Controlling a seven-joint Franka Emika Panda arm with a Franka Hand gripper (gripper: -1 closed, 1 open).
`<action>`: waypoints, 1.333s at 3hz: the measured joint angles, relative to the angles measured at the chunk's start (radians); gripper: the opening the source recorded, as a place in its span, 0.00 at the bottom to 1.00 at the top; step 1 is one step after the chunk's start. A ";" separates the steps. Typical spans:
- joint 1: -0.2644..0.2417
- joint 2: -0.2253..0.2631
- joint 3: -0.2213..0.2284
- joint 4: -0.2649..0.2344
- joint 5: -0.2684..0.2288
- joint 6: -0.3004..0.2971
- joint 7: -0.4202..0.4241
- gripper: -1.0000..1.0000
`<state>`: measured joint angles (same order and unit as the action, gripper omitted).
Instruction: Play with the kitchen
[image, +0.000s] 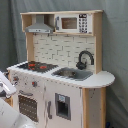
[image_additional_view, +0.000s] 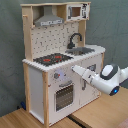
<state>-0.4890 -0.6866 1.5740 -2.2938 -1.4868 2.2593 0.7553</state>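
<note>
Grey cloth hangs behind everything as a backdrop (image_additional_view: 10, 50), and below it a wooden bench (image_additional_view: 100, 112) carries the kitchen (image_additional_view: 60, 60), which stands toward the bench's far left part in the second exterior view.

Going from left to right in the second exterior view: the white side panel comes first; then the front with the oven door (image_additional_view: 63, 96) low down and the knobs (image_additional_view: 57, 76) above it; on top lies the black stovetop (image_additional_view: 52, 59) with red burners; above that hangs the grey hood (image_additional_view: 49, 20); further right are the sink (image_additional_view: 81, 51) with the black faucet (image_additional_view: 75, 39), and the small microwave (image_additional_view: 76, 11) at the upper right corner. The robot arm (image_additional_view: 107, 79) reaches in from the right edge, and its gripper (image_additional_view: 76, 69) points at the front panel just under the counter edge, near the knobs; I cannot tell whether it already touches the panel, and I cannot tell how wide the gripper is.

In the first exterior view only a white part of the arm (image: 6, 86) shows at the left edge, beside the oven front.

I judge the step in hand to be the approach to a knob or to the oven handle; to do it well, the arm should move slowly and straight toward the chosen part, because the toy is light and a hard push may shift or tip it.
</note>
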 joint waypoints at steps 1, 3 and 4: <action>-0.077 0.000 0.057 0.049 0.000 0.018 0.000 1.00; -0.247 -0.002 0.173 0.152 0.000 0.062 0.001 1.00; -0.331 -0.006 0.230 0.198 0.000 0.086 0.006 1.00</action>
<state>-0.8198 -0.6922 1.8036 -2.0955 -1.4869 2.3450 0.7614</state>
